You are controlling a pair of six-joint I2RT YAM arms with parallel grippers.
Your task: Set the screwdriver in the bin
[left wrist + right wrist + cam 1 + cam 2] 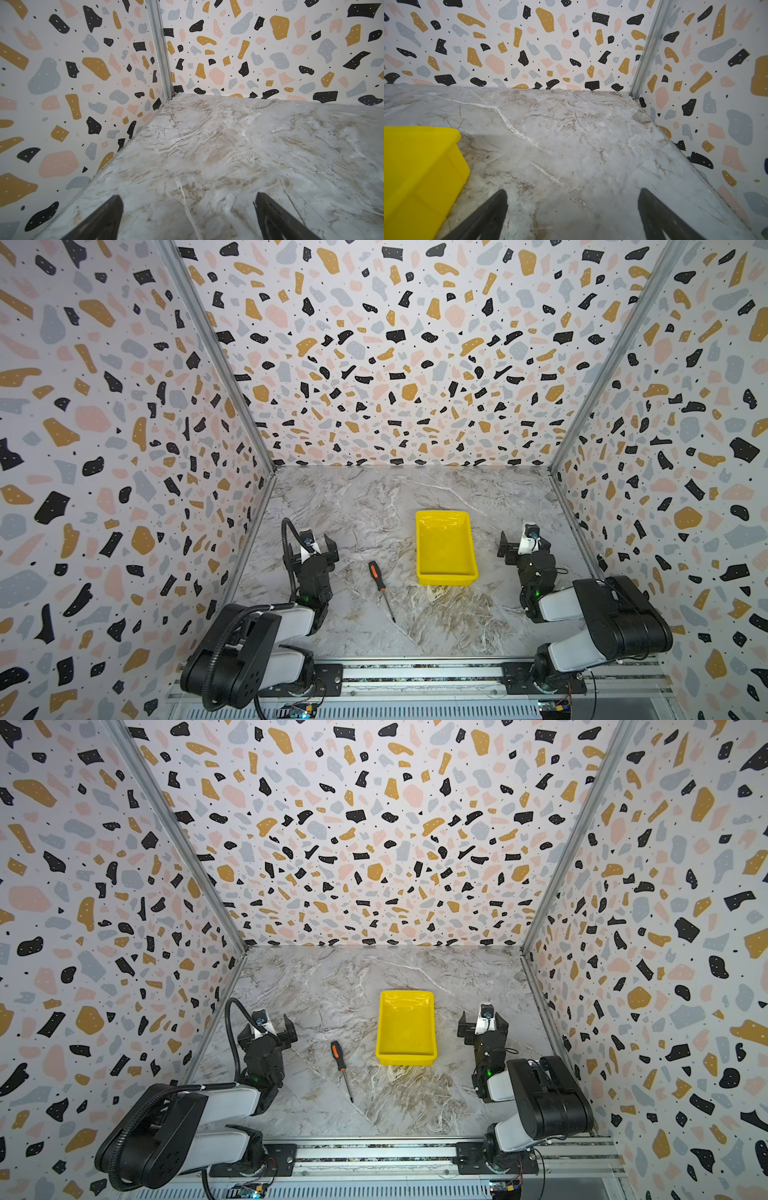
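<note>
Top view: slim screwdriver (380,587) near glossy rectangular bin (446,580)

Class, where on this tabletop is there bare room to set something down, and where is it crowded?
Bare: the far strip between the bin and the back wall; the near patch in front of the bin, right of the screwdriver. Crowded: the gap between bin and right gripper, and the lane between left gripper and screwdriver.
</note>
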